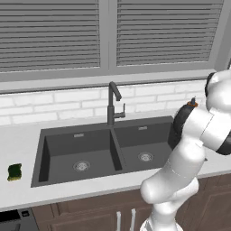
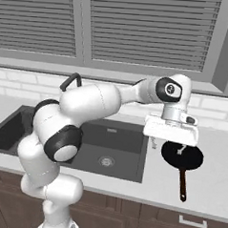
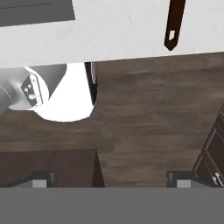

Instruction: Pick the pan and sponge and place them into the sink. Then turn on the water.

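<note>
The pan point(image 2: 181, 156) lay flat on the counter point(image 2: 212, 184) to the right of the sink point(image 2: 114, 149), its long handle point(image 2: 182, 185) pointing toward the counter's front edge, a placing that left the handle free to be reached from above. The gripper point(image 2: 168, 140) hung high above the counter's front edge, with its jaws spread wide and nothing between them; the fingertips point(image 3: 40, 178) were well clear of the pan. In the hand view the end of the handle showed at the top over the pale counter, with the wood floor below, so the hand seemed tipped toward the counter's front edge rather than squarely over the pan, probably because it was being lined up for a grasp. The sponge point(image 1: 15, 172) sat on the counter well apart from the pan, near the left edge beyond the sink's left basin. Both basins were bare and no stream fell from the faucet point(image 1: 113, 103), so by this reckoning the task stood at its first step, taking the pan, with everything else to follow.
</note>
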